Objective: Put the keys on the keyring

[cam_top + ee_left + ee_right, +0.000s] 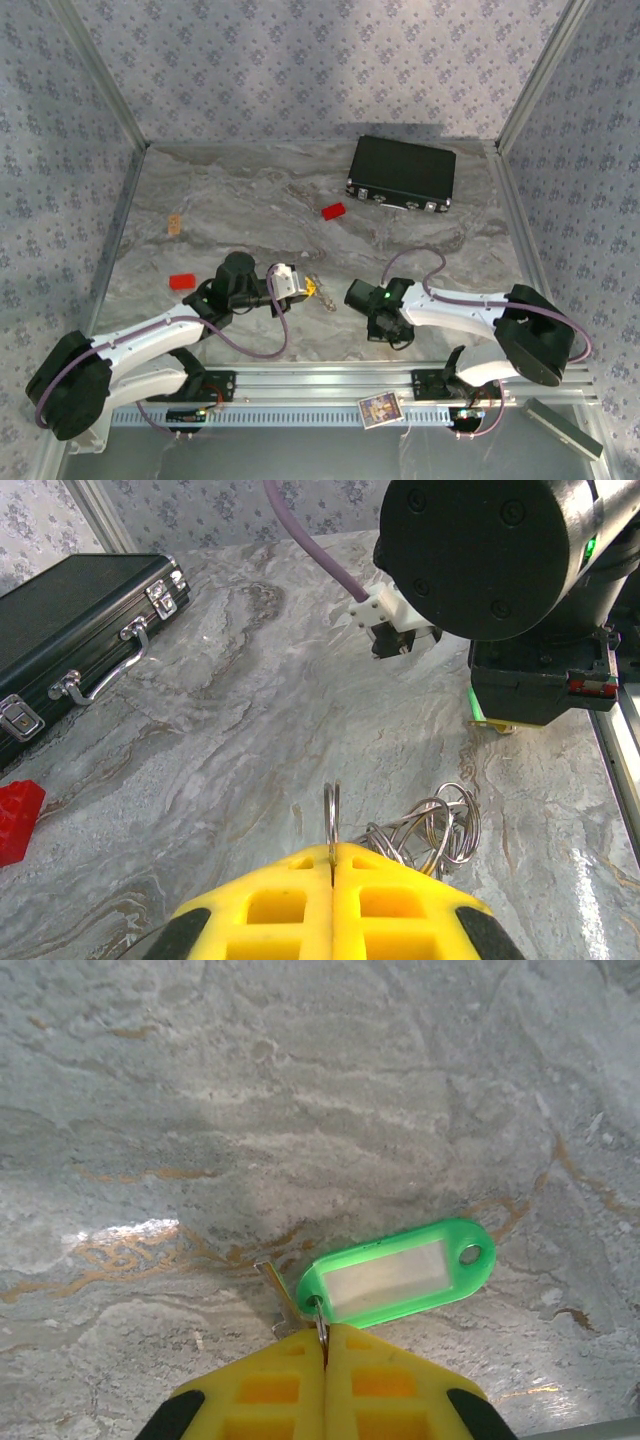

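Left end effector (332, 858) pinched tight on thin silver keyring (331, 810). Ring stands up on edge, near middle of worktop (250, 710), toward front edge. Bunch of small rings (432, 828) just beside it. Right end effector (324, 1338) squeezed together on little loop of green key (395, 1278). Key lies on worktop, near front edge. Black case (402, 172) near back right corner.
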You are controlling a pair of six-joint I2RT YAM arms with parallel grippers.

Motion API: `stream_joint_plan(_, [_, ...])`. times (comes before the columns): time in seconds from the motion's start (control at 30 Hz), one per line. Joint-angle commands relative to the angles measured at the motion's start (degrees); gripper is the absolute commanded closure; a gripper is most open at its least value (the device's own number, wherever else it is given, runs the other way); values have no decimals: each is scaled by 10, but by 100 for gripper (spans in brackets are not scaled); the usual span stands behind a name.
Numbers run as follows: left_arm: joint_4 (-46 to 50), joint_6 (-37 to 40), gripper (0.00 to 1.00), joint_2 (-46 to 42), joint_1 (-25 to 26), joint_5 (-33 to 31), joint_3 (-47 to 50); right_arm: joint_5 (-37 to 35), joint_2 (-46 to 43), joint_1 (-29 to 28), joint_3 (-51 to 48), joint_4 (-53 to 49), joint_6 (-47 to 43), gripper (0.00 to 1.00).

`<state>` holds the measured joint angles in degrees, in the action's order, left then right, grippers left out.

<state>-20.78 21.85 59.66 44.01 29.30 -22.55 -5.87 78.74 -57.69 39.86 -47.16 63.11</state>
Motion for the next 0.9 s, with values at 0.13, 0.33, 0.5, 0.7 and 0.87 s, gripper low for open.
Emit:
stream_joint_plan(0.13, [-4, 14, 100, -6, 3, 8, -3, -20, 31, 0, 41, -3, -50, 100])
stream_joint_plan(0.33, [-6, 12, 100, -4, 3, 6, -2, -9, 53, 9, 75, 24, -105, 100])
stream_joint_plan(0.5, [-10, 5, 100, -6, 4, 1, -1, 8, 74, 38, 81, 42, -142, 100])
stream_joint_plan(0.7, [-10, 5, 100, -6, 3, -1, -1, 25, 87, 67, 82, 55, -172, 95])
stream_joint_plan(0.87, [-10, 5, 100, -5, 4, -1, -2, 27, 92, 77, 86, 52, -184, 84])
